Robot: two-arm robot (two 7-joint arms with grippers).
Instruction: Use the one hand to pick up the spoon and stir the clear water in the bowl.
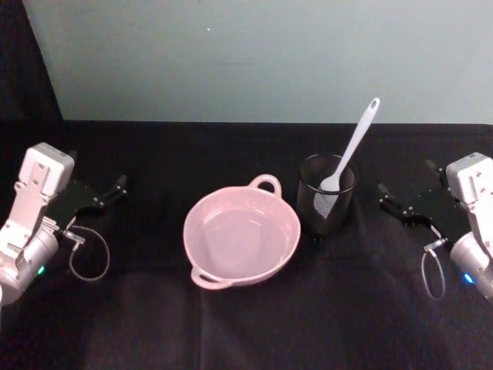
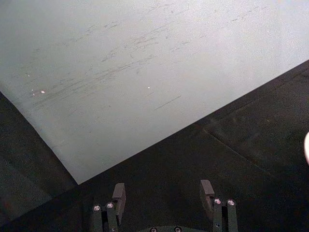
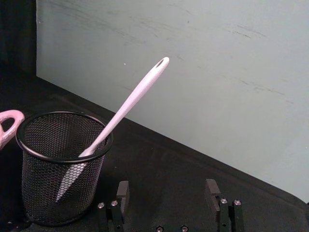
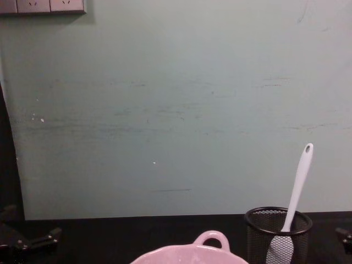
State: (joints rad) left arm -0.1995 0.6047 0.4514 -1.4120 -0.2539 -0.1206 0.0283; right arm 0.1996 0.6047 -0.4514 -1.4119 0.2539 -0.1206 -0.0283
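Observation:
The pale pink bowl (image 1: 295,237) sits mid-table with clear water in it; its rim and loop handle rise at the chest view's lower edge (image 4: 210,240). The white spoon (image 1: 352,150) stands head-down in a black wire-mesh cup (image 1: 326,194) just right of the bowl, handle leaning up and right. From the right wrist camera, spoon (image 3: 131,102) and cup (image 3: 58,169) lie close ahead, off to one side. My right gripper (image 1: 382,196) hovers open right of the cup, nothing between its fingers (image 3: 122,191). My left gripper (image 1: 117,187) rests open at the far left, fingers (image 2: 119,195) apart.
A black cloth (image 1: 246,324) covers the table, and a pale green wall (image 4: 176,110) stands right behind it. A wall socket plate (image 4: 44,5) sits high at the left. Open cloth lies in front of the bowl and between it and the left gripper.

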